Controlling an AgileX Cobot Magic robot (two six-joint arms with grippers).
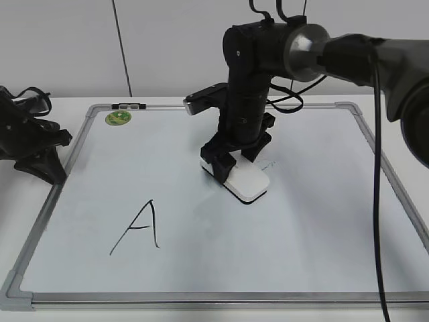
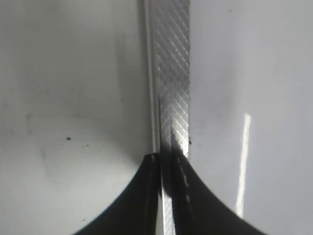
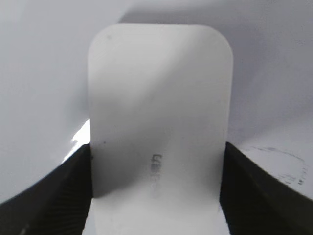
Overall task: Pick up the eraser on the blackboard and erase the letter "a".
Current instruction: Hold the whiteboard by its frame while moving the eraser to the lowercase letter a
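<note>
The white eraser (image 1: 247, 182) lies flat on the blackboard (image 1: 301, 235), a white dry-erase board, near its middle. My right gripper (image 1: 228, 164) is shut on the eraser, one finger on each long side. In the right wrist view the eraser (image 3: 159, 88) fills the space between the fingers (image 3: 156, 156). No whole letter "a" shows. Only faint smudged marker traces (image 1: 271, 163) remain just right of the eraser, and they also show in the right wrist view (image 3: 283, 161). My left gripper (image 1: 57, 176) rests shut over the board's left frame (image 2: 171, 73), its jaws (image 2: 168, 164) empty.
A large capital "A" (image 1: 141, 227) is drawn at the board's front left. A green round magnet (image 1: 118, 117) sits at the back left corner. A small dark piece (image 1: 129, 106) sits on the back frame. The right arm's cables hang over the back right.
</note>
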